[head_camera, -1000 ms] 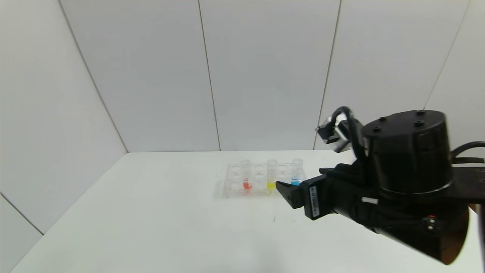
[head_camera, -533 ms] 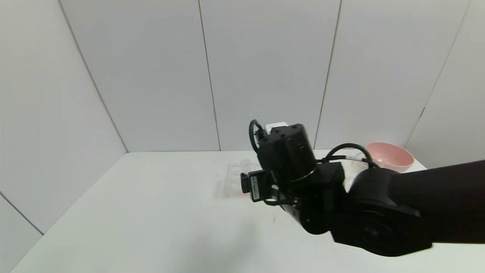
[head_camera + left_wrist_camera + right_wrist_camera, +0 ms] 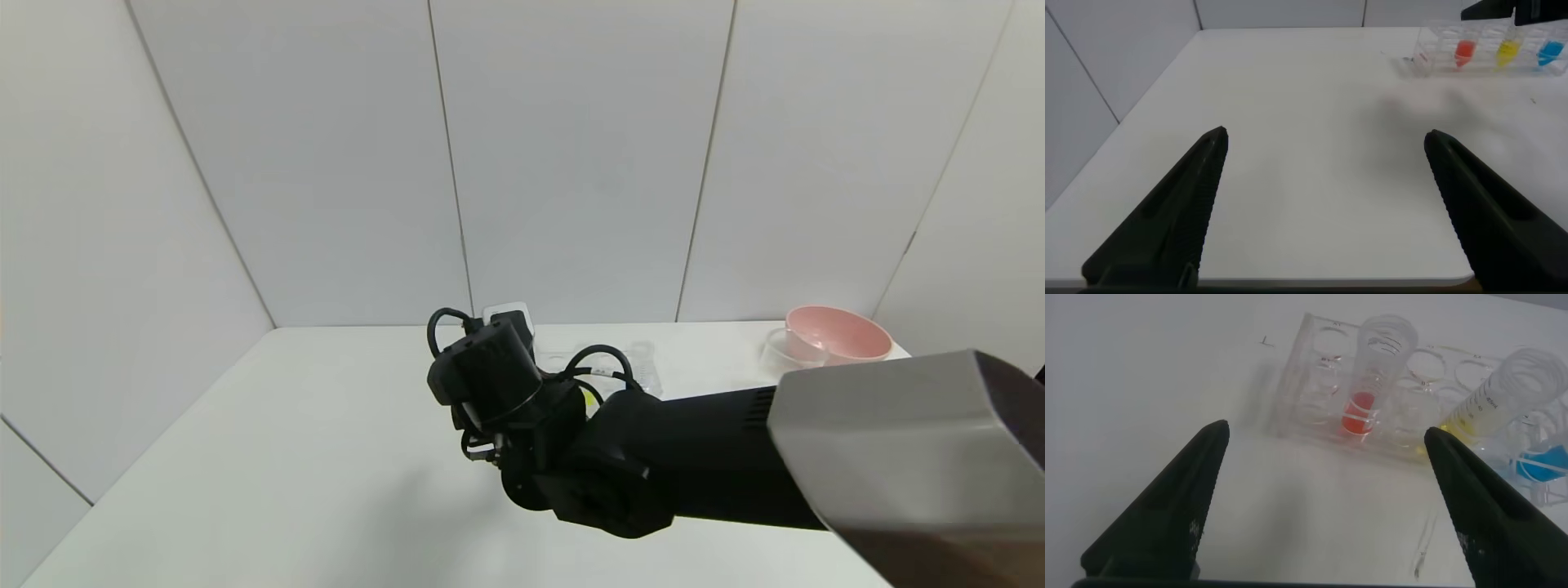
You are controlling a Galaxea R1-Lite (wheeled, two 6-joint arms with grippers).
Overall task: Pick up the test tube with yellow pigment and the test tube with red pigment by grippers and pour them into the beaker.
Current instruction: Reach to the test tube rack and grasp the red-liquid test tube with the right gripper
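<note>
The test tube with red pigment (image 3: 1365, 390) stands racked before the wide-open, empty right gripper (image 3: 1323, 502).

Three tubes (image 3: 1376, 376) stand in the rack (image 3: 1315, 392) on the table (image 3: 286, 457).

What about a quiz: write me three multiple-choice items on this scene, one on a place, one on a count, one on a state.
1. Where is the pink bowl? A) far right of the table B) far left C) near edge
2. How many tubes with coloured liquid stand in the rack? A) two B) three C) five
3. How is the right gripper? A) shut on a tube B) shut on the bowl C) open, empty

1 A: the head view shows it at the far right corner.
2 B: a red tube, yellow tube and blue tube show.
3 C: its fingers stand wide apart before the rack.
</note>
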